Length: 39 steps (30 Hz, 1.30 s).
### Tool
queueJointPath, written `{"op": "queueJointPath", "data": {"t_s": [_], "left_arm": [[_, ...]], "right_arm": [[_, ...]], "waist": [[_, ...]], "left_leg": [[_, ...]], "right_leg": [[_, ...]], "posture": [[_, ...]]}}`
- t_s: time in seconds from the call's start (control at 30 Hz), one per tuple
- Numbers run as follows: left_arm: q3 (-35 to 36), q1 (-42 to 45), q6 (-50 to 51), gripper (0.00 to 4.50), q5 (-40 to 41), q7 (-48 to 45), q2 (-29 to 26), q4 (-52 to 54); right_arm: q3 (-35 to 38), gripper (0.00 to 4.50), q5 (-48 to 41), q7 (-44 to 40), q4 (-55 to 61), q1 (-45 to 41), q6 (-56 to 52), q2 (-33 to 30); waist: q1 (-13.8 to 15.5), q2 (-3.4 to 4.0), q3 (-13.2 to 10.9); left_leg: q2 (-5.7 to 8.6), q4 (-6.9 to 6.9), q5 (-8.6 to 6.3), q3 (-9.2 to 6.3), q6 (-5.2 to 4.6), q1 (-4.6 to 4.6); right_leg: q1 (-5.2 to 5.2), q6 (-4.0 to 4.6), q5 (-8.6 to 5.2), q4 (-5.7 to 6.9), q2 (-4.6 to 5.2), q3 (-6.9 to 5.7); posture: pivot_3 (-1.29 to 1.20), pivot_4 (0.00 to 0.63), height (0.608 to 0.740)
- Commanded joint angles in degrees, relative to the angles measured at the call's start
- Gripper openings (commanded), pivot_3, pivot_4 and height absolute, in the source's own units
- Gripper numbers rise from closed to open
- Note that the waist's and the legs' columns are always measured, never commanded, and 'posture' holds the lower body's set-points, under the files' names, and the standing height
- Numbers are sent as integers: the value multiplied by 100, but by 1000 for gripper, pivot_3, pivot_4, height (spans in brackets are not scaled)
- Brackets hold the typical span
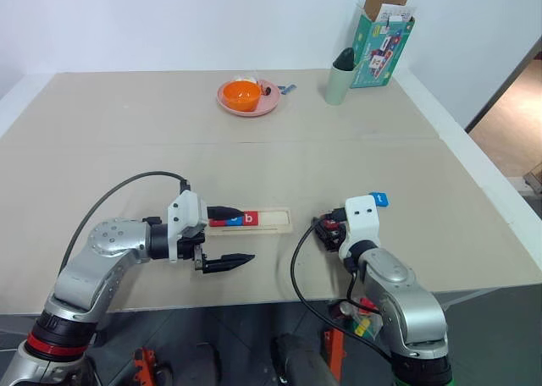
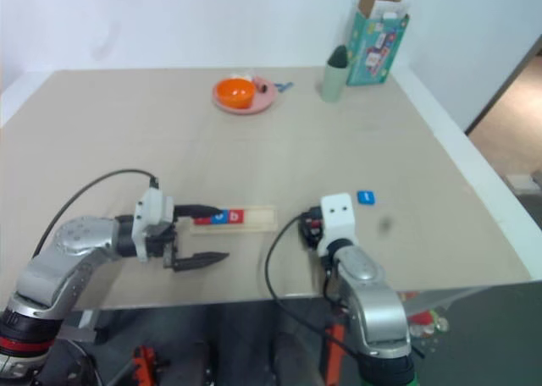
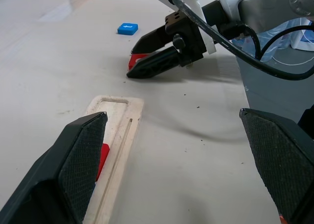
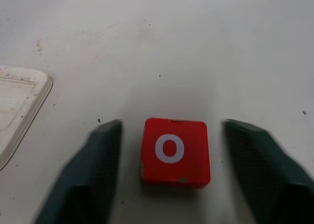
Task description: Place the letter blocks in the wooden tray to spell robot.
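Left tool (image 1: pixel 230 235) released, fingers spread wide, hovering at the left end of the wooden tray (image 1: pixel 273 220). Tray holds three blocks just off its upper fingertip, rightmost a red b block (image 1: pixel 250 219). Right tool (image 3: pixel 140 62) also released, straddling a red o block (image 4: pixel 174 151) lying flat on the table (image 1: pixel 279 157), pads clear of it. Blue block (image 1: pixel 378 200) sits just beyond the right tool.
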State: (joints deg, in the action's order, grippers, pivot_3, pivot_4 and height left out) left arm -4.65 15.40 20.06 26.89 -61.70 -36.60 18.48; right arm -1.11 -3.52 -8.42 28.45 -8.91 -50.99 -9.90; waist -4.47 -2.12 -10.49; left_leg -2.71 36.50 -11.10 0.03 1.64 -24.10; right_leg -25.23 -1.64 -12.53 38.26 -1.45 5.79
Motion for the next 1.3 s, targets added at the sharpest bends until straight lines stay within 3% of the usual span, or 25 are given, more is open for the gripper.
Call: {"op": "queueJointPath", "data": {"t_s": [0.03, 0.13, 0.27, 0.4, 0.5, 0.67, 0.8, 1.13, 1.3], "left_arm": [[-21, 62, -152, 4500, -22, -40, 23, 61], [-69, 88, -216, 4500, -55, -109, 17, 29], [-116, 156, -306, 4500, -97, -176, 26, -90], [-133, 154, -346, 4500, -99, -189, 34, -122], [-95, 68, -306, 4500, -71, -147, 6, -36], [-60, -24, -269, 4500, -57, -82, -35, 85], [-18, -77, -244, 4500, -52, -39, -68, 147], [28, -197, -186, 4500, -17, 92, -137, 297], [-24, -147, -202, 4500, -51, 115, -106, 257]], "right_arm": [[295, 4450, -371, -577, 244, -257, -86, -477], [561, 4450, -884, -1632, 78, -674, 105, -1371], [334, 4450, -1172, -4129, -1601, -1340, 1846, -2958], [-372, 4450, -819, -5939, -3523, -1950, 3850, -3547], [-804, 4450, -539, -6843, -4998, -2647, 4903, -3479], [-947, 4450, -439, -7171, -6400, -3477, 5567, -2963], [-973, 4450, -349, -7362, -6919, -3656, 5822, -2754], [-984, 1246, -185, -7637, -7178, -3555, 6242, -2717], [-922, 1210, -229, -7621, -7109, -3581, 6223, -2686]], "waist": [[1, 2, -2], [2, 7, -5], [1, 6, -6], [-9, 3, -5], [-36, 7, -9], [-52, 9, -10], [-20, 9, -10], [5, 10, -10], [0, 10, -11]], "left_leg": [[0, 0, 0, 0, 0, -1], [3, 2, 0, 4, 0, -3], [6, 8, 1, 11, -2, 5], [4, 1, -1, 9, -8, 18], [3, -6, -2, 11, -11, 23], [1, -7, -2, 12, -11, 24], [1, -7, -2, 6, -11, 22], [7, 2, -2, 11, -10, 38], [7, 2, 0, 13, -9, 83]], "right_leg": [[0, 0, 0, 0, 0, 0], [1, -1, 0, -6, 3, 5], [11, -4, 2, -14, 3, 10], [21, -3, 2, -15, -1, 7], [18, -6, 4, -13, -6, 13], [17, -30, 18, -10, -9, 16], [20, -32, 18, -8, -8, 13], [39, -13, 6, -8, 1, 18], [85, -4, 3, -9, 0, 21]], "posture": [[0, 150, 740], [0, 150, 740], [0, 150, 740], [0, 150, 740], [0, 150, 740], [0, 150, 740], [0, 150, 740], [0, 150, 740], [0, 150, 740]]}}
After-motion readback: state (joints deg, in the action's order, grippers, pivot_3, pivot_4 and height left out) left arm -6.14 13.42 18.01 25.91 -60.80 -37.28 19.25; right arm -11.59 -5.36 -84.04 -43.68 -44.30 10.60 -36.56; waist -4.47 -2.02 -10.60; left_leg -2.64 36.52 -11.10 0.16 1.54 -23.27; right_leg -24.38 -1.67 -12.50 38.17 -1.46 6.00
